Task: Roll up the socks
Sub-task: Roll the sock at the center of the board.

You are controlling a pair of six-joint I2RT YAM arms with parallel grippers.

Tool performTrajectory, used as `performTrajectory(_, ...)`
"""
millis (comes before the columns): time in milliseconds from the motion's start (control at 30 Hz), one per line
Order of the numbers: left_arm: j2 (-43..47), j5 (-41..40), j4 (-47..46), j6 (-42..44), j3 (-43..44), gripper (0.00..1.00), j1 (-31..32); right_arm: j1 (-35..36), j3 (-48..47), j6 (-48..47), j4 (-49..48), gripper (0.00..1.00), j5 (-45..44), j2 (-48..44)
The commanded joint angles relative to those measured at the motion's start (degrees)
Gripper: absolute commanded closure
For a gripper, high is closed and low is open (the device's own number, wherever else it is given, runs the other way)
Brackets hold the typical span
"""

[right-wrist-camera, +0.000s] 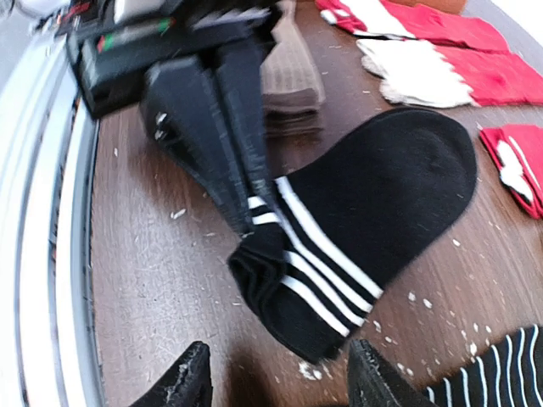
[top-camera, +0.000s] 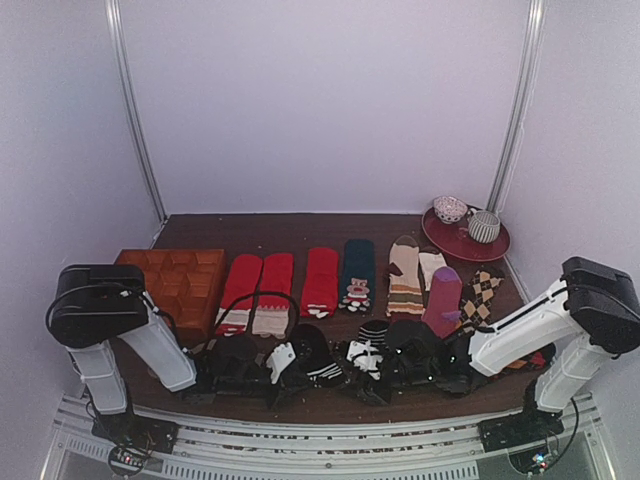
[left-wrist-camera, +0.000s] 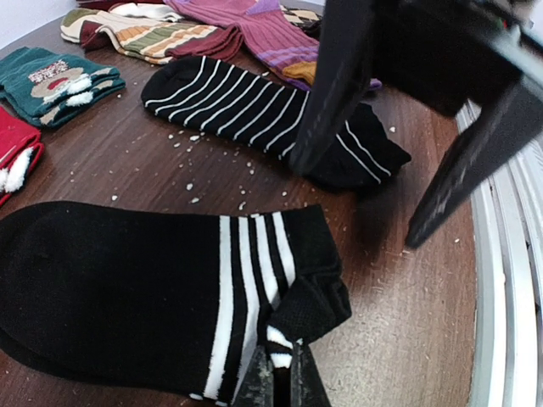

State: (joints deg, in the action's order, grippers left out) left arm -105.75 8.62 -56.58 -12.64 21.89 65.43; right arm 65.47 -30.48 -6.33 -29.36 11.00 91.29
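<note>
Robot lab booth: white walls [top-camera: 320,100] around a table [top-camera: 280,225].

The left arm [top-camera: 160,355] and right arm [top-camera: 520,330] match: white tubular links, boxy black joint housings and slim black jaws. Thin black cables trail at their bases.

Bare table [right-wrist-camera: 144,280] beside banded sock [right-wrist-camera: 390,186], right gripper [left-wrist-camera: 356,206] above striped sock [left-wrist-camera: 229,102]

Nothing readable anywhere, tbh. The dark green sock [left-wrist-camera: 51,80] has a little face picture on it, no words, and the coloured sticker [right-wrist-camera: 127,36] on the left arm [right-wrist-camera: 136,76] is just blur.
</note>
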Motion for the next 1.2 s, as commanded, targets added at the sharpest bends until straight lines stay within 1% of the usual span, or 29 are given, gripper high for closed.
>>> performTrajectory(0,-2.3,2.4,10.5,-1.5,-0.8,1.0,0.2,1.4,-0.6,-5.1,-7.3,0.45,-6.2,3.1)
performTrajectory(200,-2.8,2.8,10.4,-1.3,-0.8,1.0,0.2,2.7,-4.1,-7.2,-5.4,0.47,-5.0,7.3)
performTrajectory(300,-3.0,2.8,10.2,-1.2,-1.0,1.0,0.2,3.0,-5.0,-7.3,-6.1,0.48,-5.3,9.1)
performTrajectory(367,-3.2,3.0,10.0,-1.3,-1.1,1.0,0.2,2.9,-5.6,-7.1,-6.2,0.51,-5.5,9.8)
performTrajectory(533,-3.3,3.0,9.9,-1.1,-1.3,1.0,0.2,3.0,-6.7,-5.9,-5.2,0.62,-5.3,11.5)
performTrajectory(567,-3.4,2.9,9.8,-1.0,-1.3,1.0,0.2,2.9,-6.8,-5.7,-5.1,0.65,-5.9,11.9)
performTrajectory(600,-3.3,2.9,9.8,-1.0,-1.3,1.0,0.2,2.9,-6.9,-5.3,-5.0,0.71,-6.4,12.1)
performTrajectory(800,-2.6,2.8,8.7,-0.6,-2.0,0.99,0.2,2.5,-7.8,-2.0,-3.8,0.89,-8.6,13.5)
performTrajectory(900,-0.3,1.5,8.4,0.1,-2.9,0.76,0.2,1.5,-9.7,1.7,0.9,0.93,-6.0,13.7)
performTrajectory(933,1.1,0.7,8.4,0.5,-3.4,0.64,0.2,1.1,-10.1,3.1,2.3,0.94,-4.8,13.6)
performTrajectory(967,2.9,0.1,8.7,0.9,-3.9,0.46,0.2,0.7,-10.8,4.8,3.9,0.94,-3.7,13.3)
performTrajectory(1000,5.1,-0.6,9.5,1.4,-4.3,0.39,0.2,0.3,-11.6,6.4,5.9,0.94,-2.8,13.2)
performTrajectory(1067,9.8,-1.9,11.3,2.8,-5.2,0.29,0.5,-0.3,-14.0,9.4,11.2,0.94,-0.7,13.4)
performTrajectory(1100,12.1,-2.6,12.5,3.6,-5.3,0.18,0.6,-0.6,-15.7,11.0,14.7,0.94,0.1,13.8)
performTrajectory(1133,14.1,-3.2,14.4,4.5,-5.3,0.11,0.7,-1.1,-17.4,12.8,18.2,0.94,1.3,14.5)
performTrajectory(1167,15.8,-3.6,15.8,5.2,-5.1,0.09,0.9,-1.8,-19.2,14.2,21.3,0.94,2.6,15.2)
